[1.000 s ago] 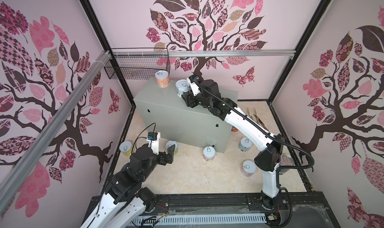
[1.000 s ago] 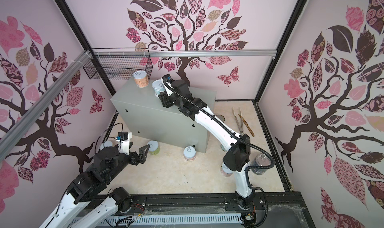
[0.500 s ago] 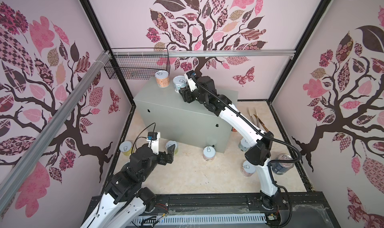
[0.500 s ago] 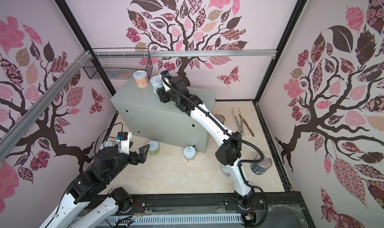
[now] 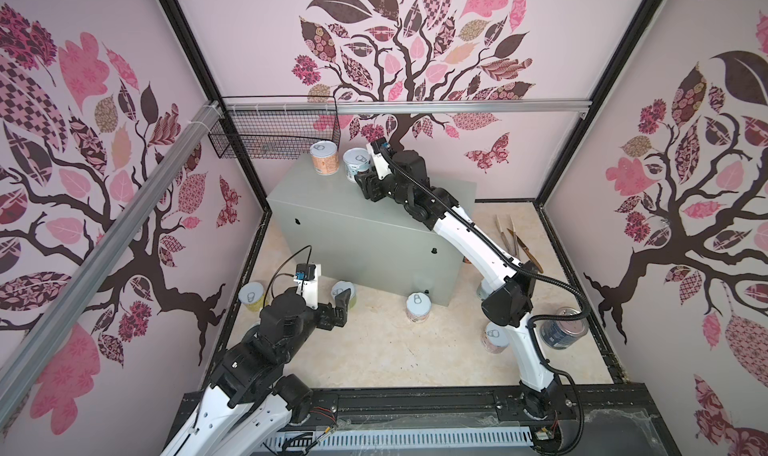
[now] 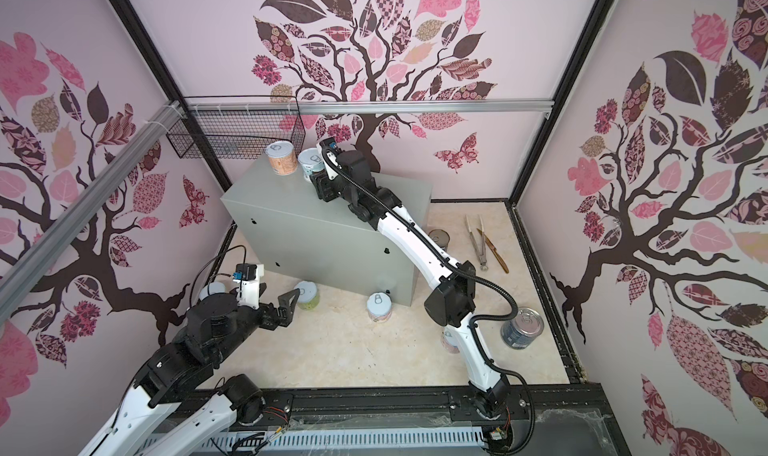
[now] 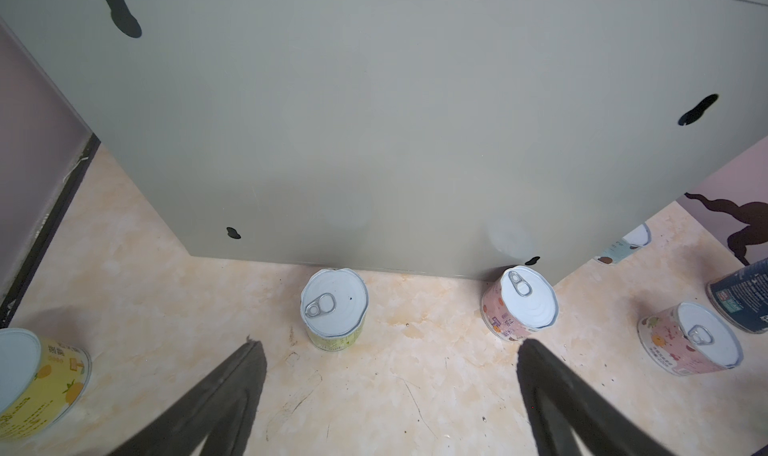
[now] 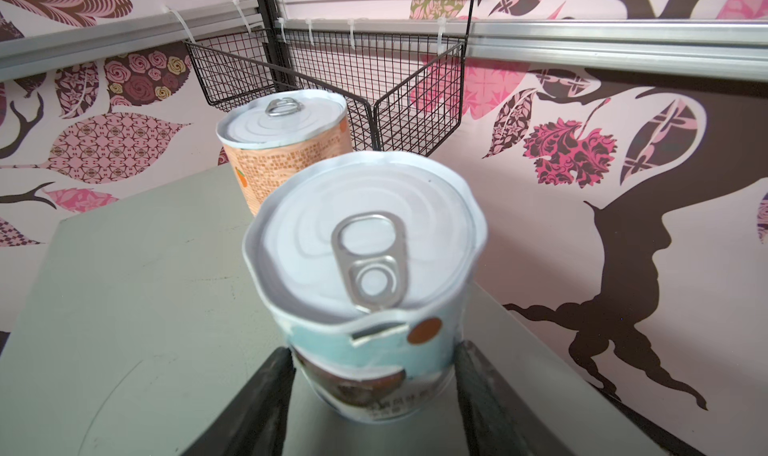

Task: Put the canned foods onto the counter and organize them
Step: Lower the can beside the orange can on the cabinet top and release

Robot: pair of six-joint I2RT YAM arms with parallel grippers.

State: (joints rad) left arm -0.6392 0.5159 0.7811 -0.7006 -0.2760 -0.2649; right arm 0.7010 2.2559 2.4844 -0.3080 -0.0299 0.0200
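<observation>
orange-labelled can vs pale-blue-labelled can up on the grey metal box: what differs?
The orange-labelled can stands free; the pale-blue-labelled can is clamped in the right gripper.
The orange can's rim looks round; the blue can's rim is dented and wavy.
The orange can stands nearer the black wire basket than the blue can.
Shared: both upright, pale pull-tab lids up, at the grey metal box's top.
</observation>
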